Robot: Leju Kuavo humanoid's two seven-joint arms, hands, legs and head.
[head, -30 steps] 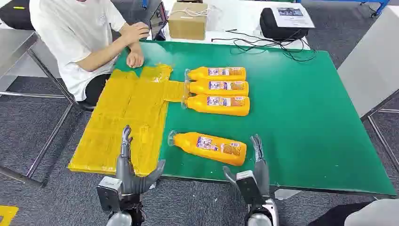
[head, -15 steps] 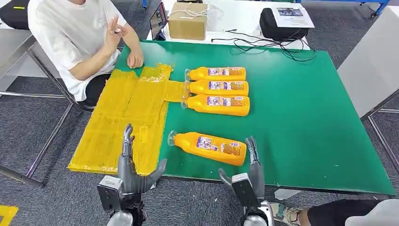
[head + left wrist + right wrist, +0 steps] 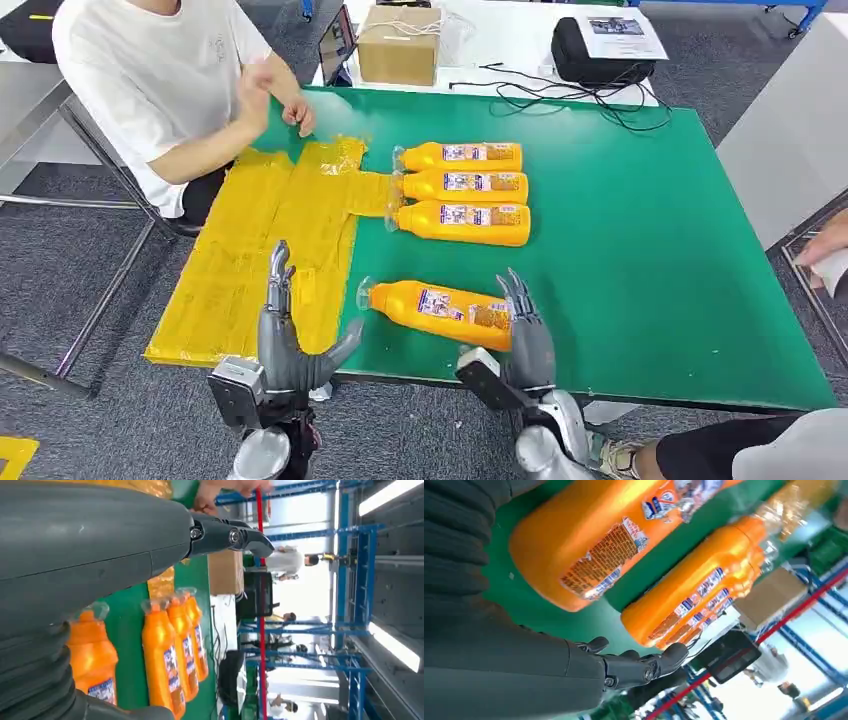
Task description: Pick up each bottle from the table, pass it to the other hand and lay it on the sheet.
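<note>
Head view: your right hand (image 3: 522, 330) sits at the base end of the nearest bottle (image 3: 445, 313), fingers spread and reaching over it, nothing gripped yet as far as you can tell. Your left hand (image 3: 288, 345) hangs at the worktop's (image 3: 650, 250) near edge beside the yellow sheet (image 3: 270, 250), fingers apart, thumb out, empty. Three more bottles (image 3: 462, 190) lie side by side further back, caps toward the sheet; the caps look to be at or just over its edge, hard to say which. No bottle lies fully on the sheet, so judge it as barely started: all four left to pick, pass and lay. A person (image 3: 160, 80) sits at the far left corner, hands raised near the sheet. Left wrist view: your left hand (image 3: 100, 555) is extended, holding nothing; bottles (image 3: 170, 645) lie beyond on green. Right wrist view: your right hand (image 3: 574, 665) is open, fingertips just beside the nearest bottle (image 3: 599, 540), contact unclear, other bottles (image 3: 699, 595) behind.
</note>
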